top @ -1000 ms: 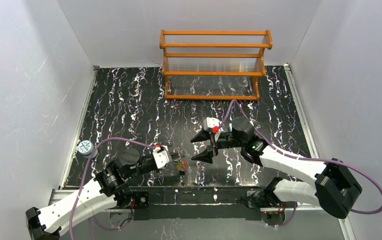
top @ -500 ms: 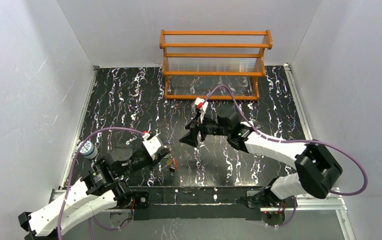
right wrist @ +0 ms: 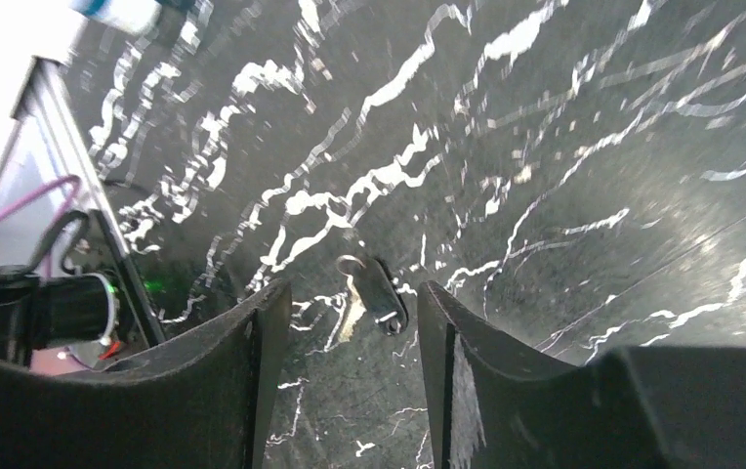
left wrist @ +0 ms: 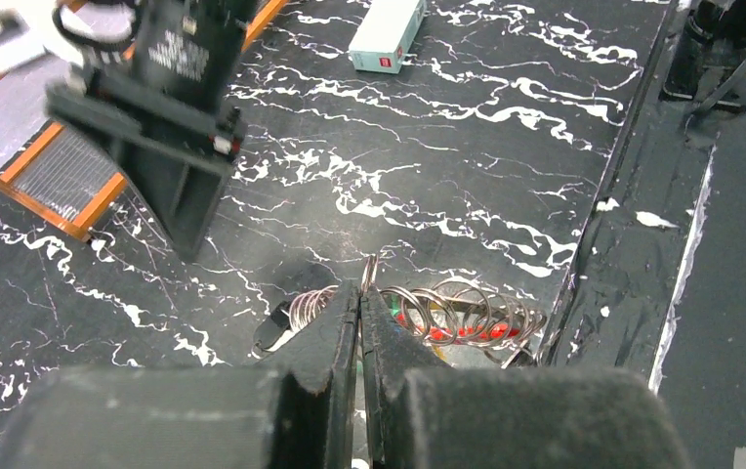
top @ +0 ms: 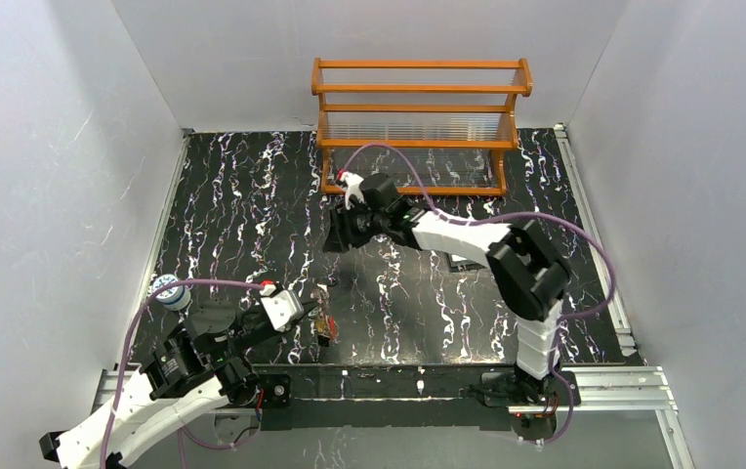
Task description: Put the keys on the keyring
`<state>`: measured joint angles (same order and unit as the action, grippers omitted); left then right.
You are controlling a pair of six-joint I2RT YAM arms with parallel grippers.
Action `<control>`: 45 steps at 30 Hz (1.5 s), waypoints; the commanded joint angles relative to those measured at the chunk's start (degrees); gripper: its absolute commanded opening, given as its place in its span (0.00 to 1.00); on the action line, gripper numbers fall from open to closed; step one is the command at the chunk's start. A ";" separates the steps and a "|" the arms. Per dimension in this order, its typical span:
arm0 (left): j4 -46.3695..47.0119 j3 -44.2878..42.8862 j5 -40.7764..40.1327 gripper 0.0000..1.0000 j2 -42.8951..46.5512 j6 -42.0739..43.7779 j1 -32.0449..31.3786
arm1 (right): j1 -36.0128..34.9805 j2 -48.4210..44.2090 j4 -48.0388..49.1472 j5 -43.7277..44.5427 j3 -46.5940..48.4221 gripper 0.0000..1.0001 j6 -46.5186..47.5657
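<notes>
Keyring (left wrist: 457, 315) loops, a bunch of thin metal coils with red and a little green plastic showing among them, hang above the black marbled table (left wrist: 467, 147) close to its near edge, left of the middle. The left tool (left wrist: 360, 293) holds the bunch up with its fingers pressed together, pinching one upright metal loop of the keyring; more coils spill out on either side of the fingertips. Farther in on the table, apart from the bunch, lies a small dark-headed piece with a metal end, apparently a key (right wrist: 381, 293). The right tool (right wrist: 350, 288) hangs above it with fingers spread wide, touching nothing. A white box (left wrist: 386, 34) sits off to the right, and a wooden rack (top: 418, 107) stands at the far edge.
</notes>
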<state>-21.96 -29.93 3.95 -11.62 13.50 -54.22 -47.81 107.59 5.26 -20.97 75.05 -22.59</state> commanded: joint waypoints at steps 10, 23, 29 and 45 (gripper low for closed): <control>-0.55 0.14 5.72 0.00 -1.30 4.15 -0.21 | -12.29 13.99 -21.57 20.47 17.10 0.53 4.74; -0.37 0.20 6.25 0.00 -1.57 4.24 -0.19 | -18.08 17.77 -23.19 33.71 20.64 0.53 7.86; -0.37 0.23 6.49 0.00 -1.57 4.26 -0.19 | -19.82 19.59 -23.82 36.73 22.40 0.53 8.63; -0.40 0.40 6.43 0.00 -1.31 4.26 -0.20 | -22.15 19.64 -23.85 43.79 21.72 0.26 11.79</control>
<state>-23.64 -29.58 9.54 -13.56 17.19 -54.24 -69.52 126.93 -17.93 19.81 96.12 -11.62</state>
